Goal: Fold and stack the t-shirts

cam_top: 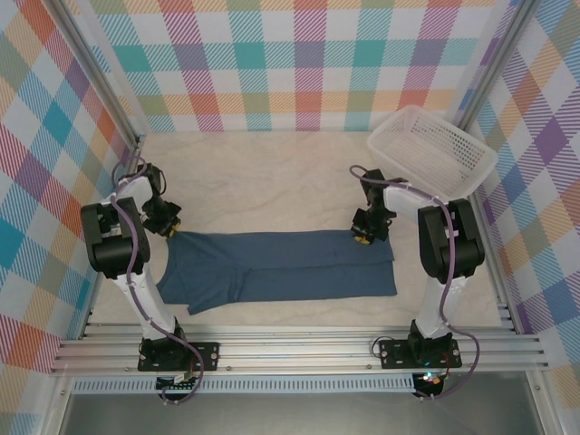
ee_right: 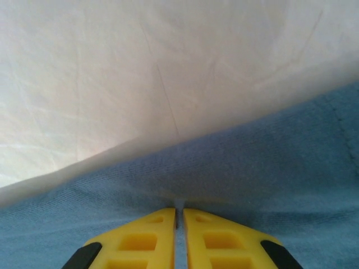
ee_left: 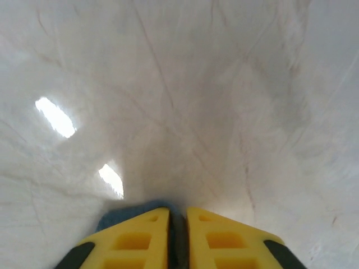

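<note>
The dark navy-blue t-shirt (cam_top: 281,272) lies as a long flat band across the near half of the table, a sleeve sticking out at its lower left. My left gripper (cam_top: 166,223) sits at the shirt's far left corner. In the left wrist view its yellow fingers (ee_left: 140,235) are pressed together on a dark strip of the shirt's cloth (ee_left: 120,216). My right gripper (cam_top: 362,238) is down on the far right edge. Its fingers (ee_right: 219,235) pinch a small ridge of the blue t-shirt (ee_right: 252,162).
A white mesh basket (cam_top: 433,149) stands tilted at the back right corner. The pale table (cam_top: 263,181) stretches bare behind the shirt. Checked walls close in the left, back and right sides, and a metal rail runs along the near edge.
</note>
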Controlling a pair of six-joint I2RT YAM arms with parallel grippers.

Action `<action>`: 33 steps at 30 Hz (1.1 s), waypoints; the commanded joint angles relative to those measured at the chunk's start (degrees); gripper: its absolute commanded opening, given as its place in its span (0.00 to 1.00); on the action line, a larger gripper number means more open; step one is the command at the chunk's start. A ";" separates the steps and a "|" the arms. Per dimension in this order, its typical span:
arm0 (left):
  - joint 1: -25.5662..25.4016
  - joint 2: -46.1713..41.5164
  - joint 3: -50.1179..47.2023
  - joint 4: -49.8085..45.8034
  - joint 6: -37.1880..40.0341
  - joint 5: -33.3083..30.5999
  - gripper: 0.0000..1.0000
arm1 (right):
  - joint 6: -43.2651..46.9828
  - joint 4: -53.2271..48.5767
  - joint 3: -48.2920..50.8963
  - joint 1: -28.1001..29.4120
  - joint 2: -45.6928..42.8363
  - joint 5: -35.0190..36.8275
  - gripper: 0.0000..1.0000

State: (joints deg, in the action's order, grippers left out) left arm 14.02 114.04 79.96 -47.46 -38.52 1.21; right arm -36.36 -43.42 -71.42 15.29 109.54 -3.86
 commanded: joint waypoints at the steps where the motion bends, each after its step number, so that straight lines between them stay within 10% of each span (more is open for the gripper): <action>1: 1.36 3.72 2.78 -0.08 2.65 -2.07 0.05 | 1.03 -2.42 -1.78 -0.70 4.36 3.77 0.13; 10: 1.27 12.47 22.08 -3.10 3.65 2.30 0.00 | 0.52 -8.32 -18.20 -2.38 14.28 2.77 0.14; 14: 1.33 11.51 26.34 -6.52 3.37 -0.66 0.18 | 1.65 -9.21 -24.96 -2.90 17.09 2.47 0.15; 19: -0.18 -1.04 16.69 -5.17 3.46 -2.73 0.38 | 4.88 -7.32 -26.85 -1.99 13.42 1.11 0.23; 25: -1.97 -15.38 -6.50 4.94 3.73 13.62 0.40 | 7.81 -2.62 -21.89 0.50 6.71 -4.89 0.32; 33: -1.99 -14.28 -12.82 10.73 13.67 18.09 0.45 | 7.91 7.20 -15.95 4.33 5.54 -23.42 0.36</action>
State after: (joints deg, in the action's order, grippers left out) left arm 12.38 98.08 66.98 -41.15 -30.06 16.08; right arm -29.43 -39.68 -88.68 18.20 115.02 -19.09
